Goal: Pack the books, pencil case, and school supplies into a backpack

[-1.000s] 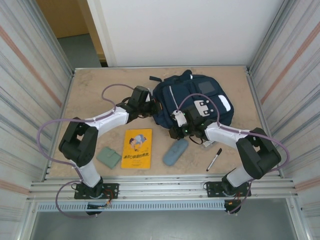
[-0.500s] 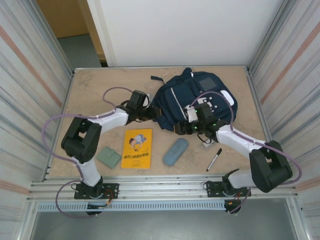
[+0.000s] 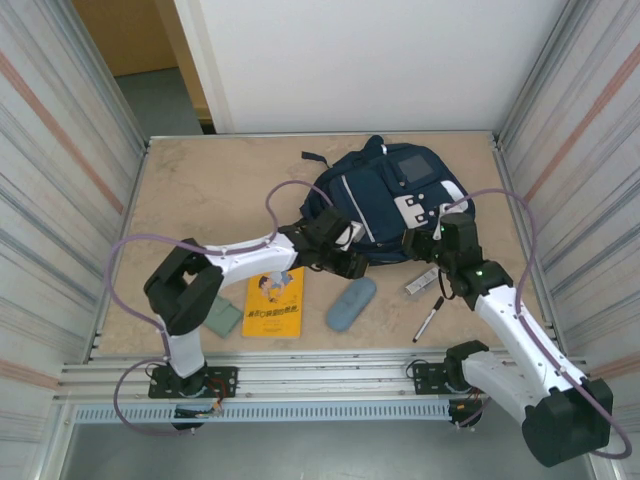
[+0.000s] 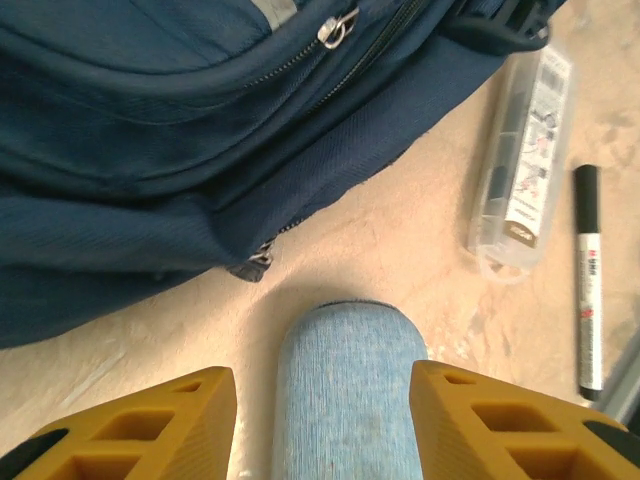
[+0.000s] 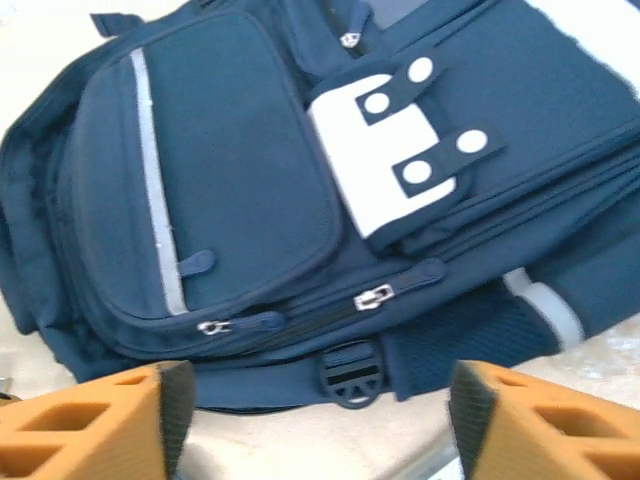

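Observation:
The navy backpack (image 3: 385, 195) lies flat at the back of the table, front pockets up; it also shows in the right wrist view (image 5: 250, 190). My left gripper (image 3: 343, 262) hangs open by its near edge, just above the blue-grey pencil case (image 3: 350, 303). The case's rounded end (image 4: 350, 380) shows between the yellow fingers (image 4: 150, 425), not pinched. My right gripper (image 3: 440, 243) is open at the backpack's right near corner, nothing between its jaws (image 5: 315, 415). The yellow book (image 3: 273, 296), grey-green pad (image 3: 218, 313), clear plastic box and black marker (image 3: 429, 318) lie on the table.
Metal side walls (image 3: 60, 200) close in the table on the left and right. A black strap buckle (image 5: 350, 372) sticks out from the backpack's near edge. The box (image 4: 522, 165) and marker (image 4: 588, 285) lie right of the pencil case.
Both grippers have opened and come off the backpack. The left one moved right and nearer, over the pencil case. The right one drew back to the right.

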Controlling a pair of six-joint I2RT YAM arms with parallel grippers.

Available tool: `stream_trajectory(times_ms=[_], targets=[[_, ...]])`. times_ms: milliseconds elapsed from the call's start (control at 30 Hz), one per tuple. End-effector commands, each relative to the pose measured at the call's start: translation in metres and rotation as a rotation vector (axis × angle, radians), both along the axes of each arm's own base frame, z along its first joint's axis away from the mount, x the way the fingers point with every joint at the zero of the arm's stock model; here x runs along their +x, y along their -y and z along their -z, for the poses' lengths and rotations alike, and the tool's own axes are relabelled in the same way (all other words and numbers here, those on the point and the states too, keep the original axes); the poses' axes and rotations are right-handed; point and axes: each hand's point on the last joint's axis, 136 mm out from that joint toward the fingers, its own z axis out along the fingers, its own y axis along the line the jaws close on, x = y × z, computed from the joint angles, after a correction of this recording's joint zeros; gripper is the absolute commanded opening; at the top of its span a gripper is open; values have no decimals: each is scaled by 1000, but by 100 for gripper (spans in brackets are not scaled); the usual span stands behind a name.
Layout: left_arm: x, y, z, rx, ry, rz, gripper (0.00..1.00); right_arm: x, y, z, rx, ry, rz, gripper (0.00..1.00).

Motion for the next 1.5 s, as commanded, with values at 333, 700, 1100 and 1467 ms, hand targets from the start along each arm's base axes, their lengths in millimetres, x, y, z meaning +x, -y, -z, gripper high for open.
stream_trajectory(times_ms=[333,700,1100,1467], targets=[[29,8,18,169,127,-171,46,-12,-11,5,51,-44,-102,86],[46,6,38,247,208,-388,15,-22,-22,2,103,18,-170,83],[36,8,-26,152,302,-229,0,-12,18,-15,229,-10,212,99],[17,36,-47,-35,298,-37,0,-50,-34,3,803,-501,443,97]])
